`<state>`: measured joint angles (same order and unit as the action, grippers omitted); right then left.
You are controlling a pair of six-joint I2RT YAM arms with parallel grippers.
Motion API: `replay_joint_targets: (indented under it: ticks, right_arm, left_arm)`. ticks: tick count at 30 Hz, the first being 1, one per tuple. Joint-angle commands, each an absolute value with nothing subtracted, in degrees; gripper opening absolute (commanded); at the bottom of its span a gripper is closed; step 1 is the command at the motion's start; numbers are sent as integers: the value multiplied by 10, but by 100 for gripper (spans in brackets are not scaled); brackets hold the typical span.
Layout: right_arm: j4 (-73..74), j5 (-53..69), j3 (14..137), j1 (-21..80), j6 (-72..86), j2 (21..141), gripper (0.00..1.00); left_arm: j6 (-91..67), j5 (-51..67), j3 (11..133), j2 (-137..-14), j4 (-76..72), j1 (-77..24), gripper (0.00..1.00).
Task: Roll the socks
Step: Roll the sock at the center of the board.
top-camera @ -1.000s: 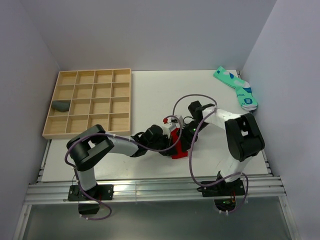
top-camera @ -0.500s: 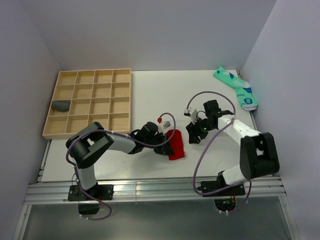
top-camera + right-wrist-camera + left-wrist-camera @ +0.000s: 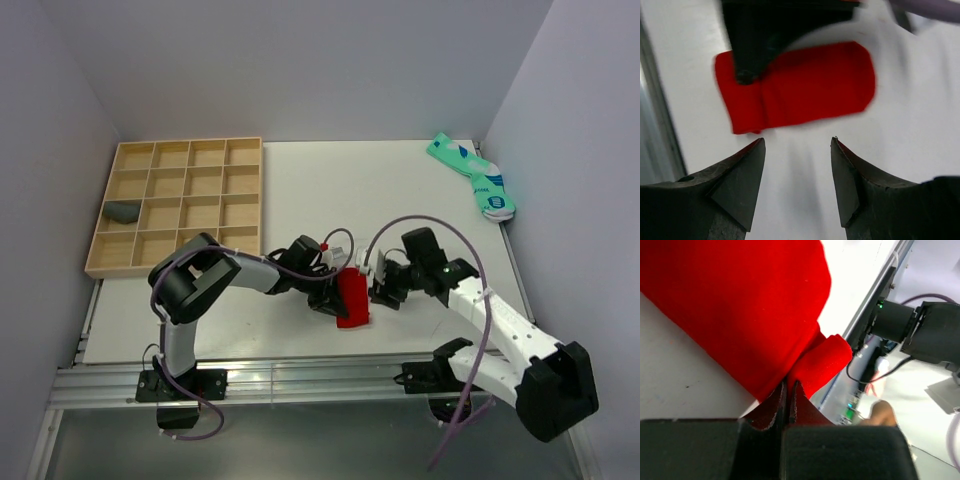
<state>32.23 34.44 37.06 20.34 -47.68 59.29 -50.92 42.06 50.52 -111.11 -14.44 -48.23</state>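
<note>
A white table [image 3: 330,180] fills the middle of the overhead view, walled in on three sides. The left arm [image 3: 215,275] bends low across its near half toward the centre, and the right arm [image 3: 500,320] reaches in from the near right edge to meet it. A wooden tray [image 3: 190,141] of four-by-four compartments sits at the far left of the table. A pair of mint-green socks [image 3: 472,175] with blue and white pattern lies in the far right corner, well apart from everything else. The red sock [image 3: 352,298] lies flat on the table near its front edge, between the two grippers, its long side running roughly front to back. The left gripper [image 3: 325,297] is at the sock's left side; its own camera shows the jaws pressed together on a raised fold of red fabric [image 3: 740,300], the cloth bunching into a small roll just past the fingertips [image 3: 782,395]. The right gripper [image 3: 378,287] sits just beside the sock's right edge with its jaws spread wide and nothing between them; from its wrist camera the sock [image 3: 810,90] lies a little beyond the two fingertips, though the blur makes it hard to say how close. The dark grey sock [image 3: 123,211] rests bunched up in the tray's leftmost column, third compartment from the far edge.
</note>
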Motion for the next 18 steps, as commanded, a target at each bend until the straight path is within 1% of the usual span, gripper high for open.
replay_joint_targets:
  ticks: [1, 6, 18]
  right_arm:
    - [299, 335, 330, 266, -516, 548, 62]
    - [297, 321, 309, 328, -520, 536, 63]
    - [253, 261, 261, 434, -505, 562, 59]
  left_arm:
    - [-515, 433, 511, -1145, -45, -484, 0]
    - [-530, 443, 533, -1160, -25, -483, 0]
    - [-536, 446, 564, -1171, 14, -482, 0]
